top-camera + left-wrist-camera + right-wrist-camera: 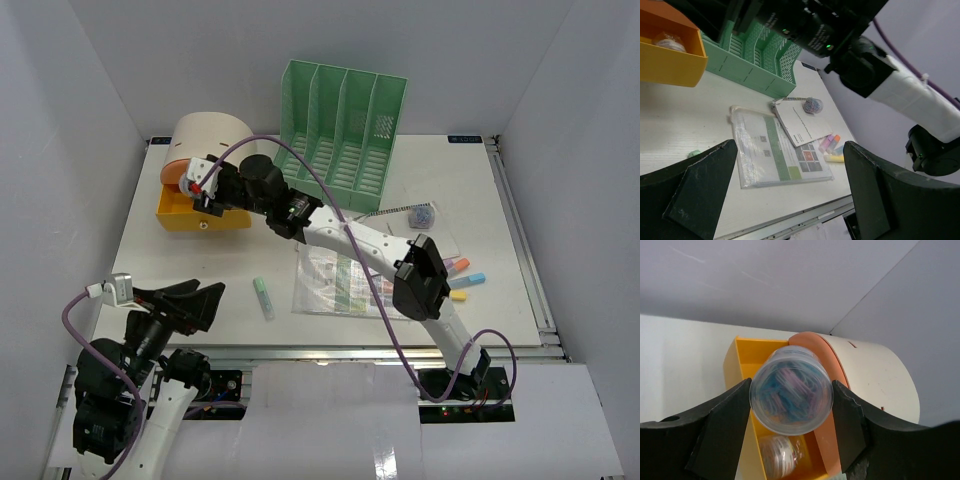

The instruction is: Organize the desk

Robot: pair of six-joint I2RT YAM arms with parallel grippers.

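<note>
Right gripper: your right gripper (790,405) has its fingers pressed on both sides of a clear jar of paper clips (791,390). That is a firm hold.
Jar position: you have it hanging over the open orange drawer (200,215), which sticks out of the cream drawer box (210,135) at the far left of the desk (180,260).
Drawer contents: a second small jar (780,455) already sits in the drawer, right under the one you carry.
Left gripper: your left gripper (205,303) is spread wide with nothing in it, hovering over the near left edge of the desk.
Done so far: one jar is put away, as far as the wrist view shows, and the one in your grip looks about to follow.
Left to tidy, centre: a plastic sleeve of papers (335,285) lies flat near the front, and a pale green marker (263,298) sits just to its left.
Left to tidy, right side: a spiral notepad (800,122) overlaps the sleeve's far corner, and a little tub of coloured bits (422,214) rests on the notepad.
Highlighters: a loose cluster of highlighters (462,275) lies just beside the papers.
File rack: the green file rack (340,130) stands at the back, and every slot you can see is bare.
Progress call: you are early on, I'd say, because most of the clutter is still out on the desk.
Next likely move: lower the jar and let go, watching that it clears the drawer's wall.
</note>
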